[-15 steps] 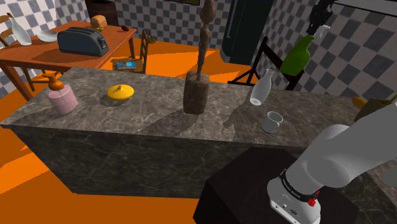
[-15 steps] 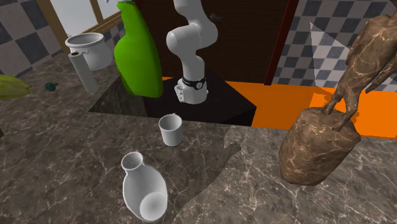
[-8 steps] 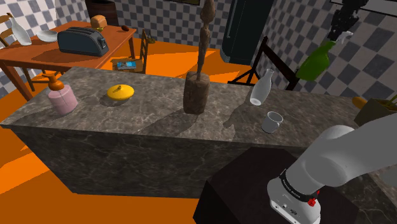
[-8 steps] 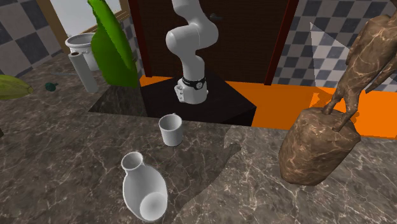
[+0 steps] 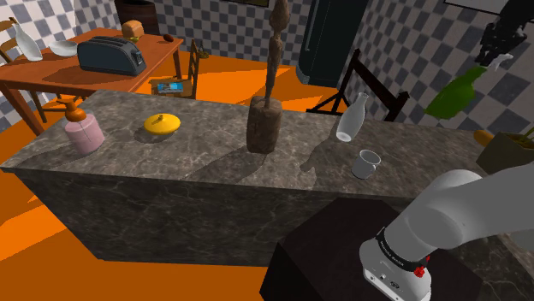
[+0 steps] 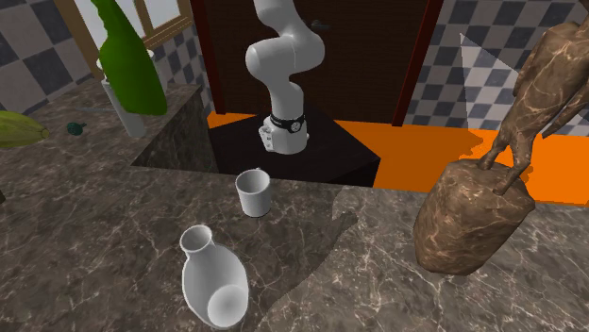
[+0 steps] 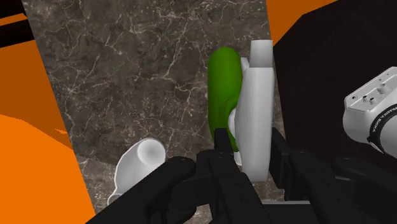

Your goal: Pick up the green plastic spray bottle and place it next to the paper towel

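wrist view: fingers [image 7: 220,147] clasp green bottle [image 7: 224,89] above marble counter [image 7: 127,63], orange floor [image 7: 32,172].

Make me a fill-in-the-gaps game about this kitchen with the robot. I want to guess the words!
1. The gripper holds a ___ bottle up in the air.
2. The dark ___ sits on the wooden table.
3. The tall statue on the counter is coloured ___.
4. The small cup near the vase is coloured ___.
Missing words: green, toaster, brown, white.
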Available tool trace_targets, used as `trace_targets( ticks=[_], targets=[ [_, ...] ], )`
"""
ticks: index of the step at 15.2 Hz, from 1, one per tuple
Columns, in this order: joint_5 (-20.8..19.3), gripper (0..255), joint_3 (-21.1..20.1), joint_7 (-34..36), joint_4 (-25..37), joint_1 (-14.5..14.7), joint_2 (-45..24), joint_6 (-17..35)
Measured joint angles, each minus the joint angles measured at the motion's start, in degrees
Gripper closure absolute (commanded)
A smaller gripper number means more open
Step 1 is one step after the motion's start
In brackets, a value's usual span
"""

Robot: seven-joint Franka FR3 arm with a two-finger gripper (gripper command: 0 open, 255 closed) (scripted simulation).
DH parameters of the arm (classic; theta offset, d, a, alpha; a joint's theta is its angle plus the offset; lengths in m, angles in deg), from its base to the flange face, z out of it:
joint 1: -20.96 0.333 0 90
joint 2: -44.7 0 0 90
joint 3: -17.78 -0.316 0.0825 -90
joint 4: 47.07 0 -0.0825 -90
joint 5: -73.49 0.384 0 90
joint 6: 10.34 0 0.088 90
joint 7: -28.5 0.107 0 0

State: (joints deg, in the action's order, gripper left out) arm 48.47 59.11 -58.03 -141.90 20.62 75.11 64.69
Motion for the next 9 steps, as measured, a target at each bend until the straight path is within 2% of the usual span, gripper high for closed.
trace_targets(
  ticks=[4, 9],
  targets=[
    [-2.76, 255, 2.06, -4.19, -0.6, -1.73, 2.99, -0.48],
    [-5.58, 255, 7.41, -11.09, 1.84, -2.28, 4.06, -0.64]
  ],
)
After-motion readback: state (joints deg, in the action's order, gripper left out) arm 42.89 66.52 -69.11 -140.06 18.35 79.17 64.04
